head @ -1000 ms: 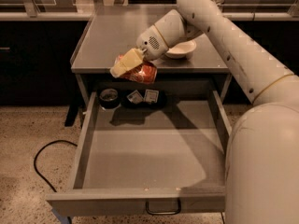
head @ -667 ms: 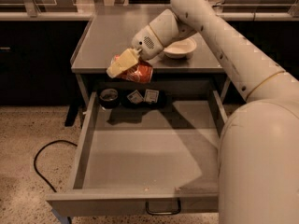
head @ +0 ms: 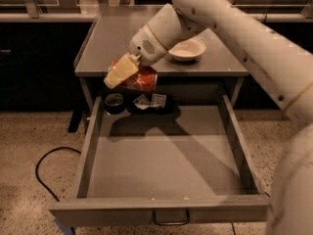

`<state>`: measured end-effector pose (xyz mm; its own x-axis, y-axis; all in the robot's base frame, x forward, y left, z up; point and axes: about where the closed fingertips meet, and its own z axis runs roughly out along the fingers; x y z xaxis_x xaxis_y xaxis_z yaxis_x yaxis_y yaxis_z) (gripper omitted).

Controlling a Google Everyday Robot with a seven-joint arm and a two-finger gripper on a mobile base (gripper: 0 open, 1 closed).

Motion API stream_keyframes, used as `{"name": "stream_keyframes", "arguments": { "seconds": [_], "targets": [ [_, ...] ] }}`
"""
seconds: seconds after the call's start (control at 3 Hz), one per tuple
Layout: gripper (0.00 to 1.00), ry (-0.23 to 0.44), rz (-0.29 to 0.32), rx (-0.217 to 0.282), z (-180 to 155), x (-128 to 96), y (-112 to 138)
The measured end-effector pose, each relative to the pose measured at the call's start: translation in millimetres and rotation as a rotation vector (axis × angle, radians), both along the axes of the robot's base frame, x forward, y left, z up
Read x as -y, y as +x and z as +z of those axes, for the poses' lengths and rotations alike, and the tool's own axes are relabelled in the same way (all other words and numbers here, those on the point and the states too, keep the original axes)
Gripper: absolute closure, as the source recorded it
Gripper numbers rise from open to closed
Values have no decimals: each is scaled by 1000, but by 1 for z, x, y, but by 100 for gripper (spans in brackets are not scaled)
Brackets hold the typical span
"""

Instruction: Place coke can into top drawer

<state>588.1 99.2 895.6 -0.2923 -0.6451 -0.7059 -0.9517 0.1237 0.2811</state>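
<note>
The coke can (head: pixel 143 79) hangs tilted over the far left of the open top drawer (head: pixel 166 156), above a dark tin (head: pixel 114 102) and small packets (head: pixel 150 101) at the drawer's far end. The claw (head: pixel 119 73) is clenched on the can's left side, at the near edge of the table (head: pixel 111 43). A white bowl (head: pixel 187 49) sits farther right.
</note>
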Motion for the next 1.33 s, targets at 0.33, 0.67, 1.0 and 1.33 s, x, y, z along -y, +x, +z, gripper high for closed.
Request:
{"name": "stream_keyframes", "arguments": {
  "seconds": [0.33,0.67,1.0,1.33],
  "targets": [
    [100,28,-105,42,9,31,-32],
    [100,56,-201,-35,-36,67,-60],
    [100,64,-208,-158,-99,84,-75],
    [100,74,-164,-252,-137,85,-84]
  ]
}}
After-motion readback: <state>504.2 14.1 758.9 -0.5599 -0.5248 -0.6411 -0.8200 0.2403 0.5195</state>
